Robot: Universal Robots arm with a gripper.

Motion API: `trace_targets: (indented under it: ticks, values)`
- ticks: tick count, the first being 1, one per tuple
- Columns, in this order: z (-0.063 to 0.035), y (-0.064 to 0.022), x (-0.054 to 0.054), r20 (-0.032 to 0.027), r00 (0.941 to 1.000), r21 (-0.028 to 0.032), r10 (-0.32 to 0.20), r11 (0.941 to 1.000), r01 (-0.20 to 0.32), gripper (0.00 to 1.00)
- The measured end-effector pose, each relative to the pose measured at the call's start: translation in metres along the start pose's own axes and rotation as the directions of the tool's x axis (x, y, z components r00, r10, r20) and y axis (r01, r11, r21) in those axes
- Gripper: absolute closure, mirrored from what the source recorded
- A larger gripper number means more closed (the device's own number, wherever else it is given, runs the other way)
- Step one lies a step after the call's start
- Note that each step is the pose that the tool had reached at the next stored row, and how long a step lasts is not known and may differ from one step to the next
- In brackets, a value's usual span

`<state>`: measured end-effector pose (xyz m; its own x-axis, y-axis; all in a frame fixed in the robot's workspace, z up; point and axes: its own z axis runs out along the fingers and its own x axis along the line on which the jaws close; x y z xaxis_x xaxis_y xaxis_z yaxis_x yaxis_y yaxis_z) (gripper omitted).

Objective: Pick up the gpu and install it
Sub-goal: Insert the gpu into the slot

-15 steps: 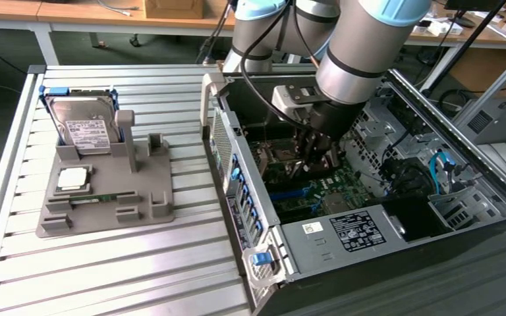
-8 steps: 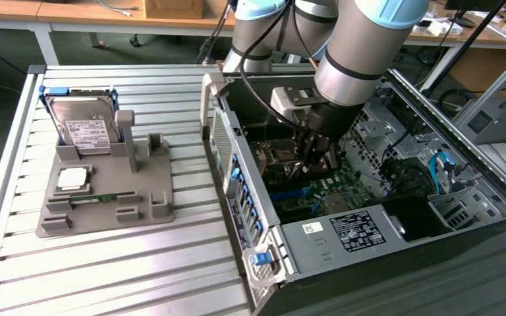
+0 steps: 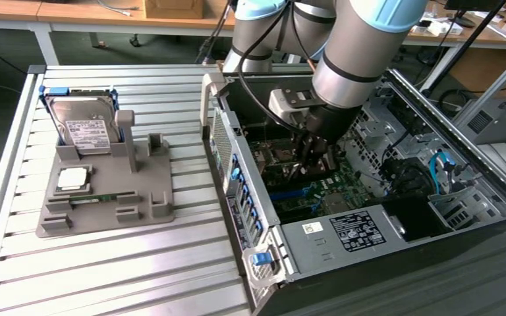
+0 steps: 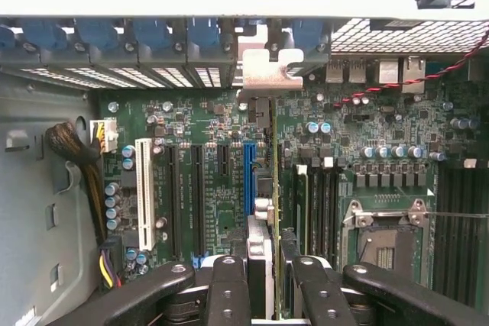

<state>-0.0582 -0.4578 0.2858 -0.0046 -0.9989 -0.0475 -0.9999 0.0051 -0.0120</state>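
Note:
The gpu [image 4: 260,243] hangs edge-on between my fingers [image 4: 229,289], a thin card running away from the wrist camera. Its silver end bracket [image 4: 263,66] sits against the case's rear slot openings. The card stands right beside the blue expansion slot [image 4: 248,177] on the green motherboard [image 4: 202,112]; whether it is seated I cannot tell. My gripper [image 4: 269,295] is shut on the gpu. In the exterior view my gripper [image 3: 310,157] reaches down inside the open computer case [image 3: 235,171], and the arm hides most of the card.
On the slatted table [image 3: 103,263], at the exterior view's left, a grey holder [image 3: 108,197] carries a hard drive [image 3: 86,128], a square chip [image 3: 71,178] and a green memory stick [image 3: 95,197]. A cable bundle [image 4: 80,166] and the CPU socket [image 4: 386,242] flank the slots.

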Motion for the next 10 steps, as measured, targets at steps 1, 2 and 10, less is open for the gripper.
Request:
trace_targets:
  ticks: [1, 2, 10]
  values:
    - [0.0001, 0.0, 0.0, 0.0, 1.0, 0.0, 0.0, 1.0, 0.0, 0.73]
    - [0.0001, 0.0001, 0.0, -0.0002, 1.0, -0.0001, 0.0, 1.0, 0.0, 0.73]
    - [0.0016, 0.0011, 0.0001, 0.0, 1.0, 0.0, 0.0, 1.0, 0.0, 0.73]
